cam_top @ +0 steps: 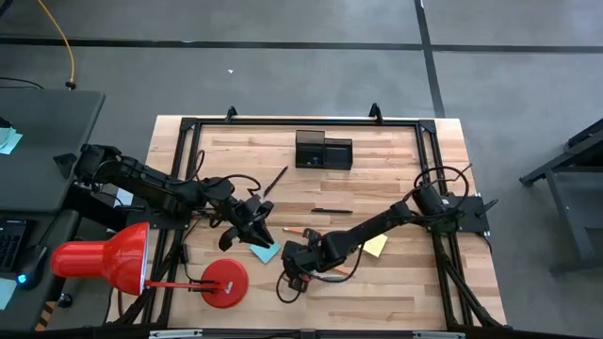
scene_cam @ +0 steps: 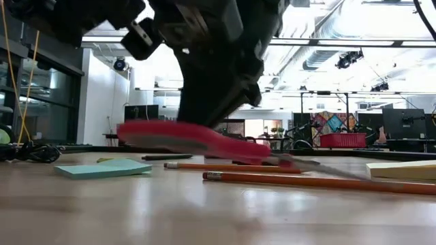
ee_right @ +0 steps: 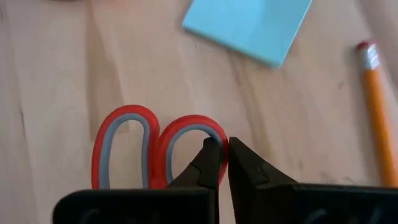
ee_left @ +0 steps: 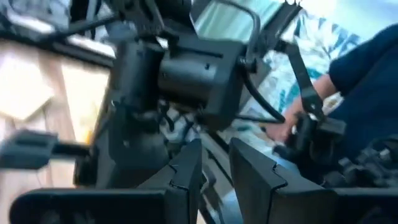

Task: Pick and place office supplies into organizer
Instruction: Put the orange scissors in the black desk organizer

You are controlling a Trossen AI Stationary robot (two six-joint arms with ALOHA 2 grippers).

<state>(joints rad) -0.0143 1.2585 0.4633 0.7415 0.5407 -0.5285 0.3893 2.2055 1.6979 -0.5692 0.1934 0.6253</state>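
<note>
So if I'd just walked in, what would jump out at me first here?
Probably the red-handled scissors, pinched by one handle loop in the right gripper and tipped up off the wood near the table's front. Next the big red desk lamp at the front left corner. The left gripper hangs over the blue sticky-note pad.

The red-handled scissors (ee_right: pixel 155 149) are tilting, handles raised off the table. The blue sticky-note pad (ee_right: pixel 249 28) is lying flat just beside them. The black organizer (cam_top: pixel 322 151) is standing at the far edge.
</note>
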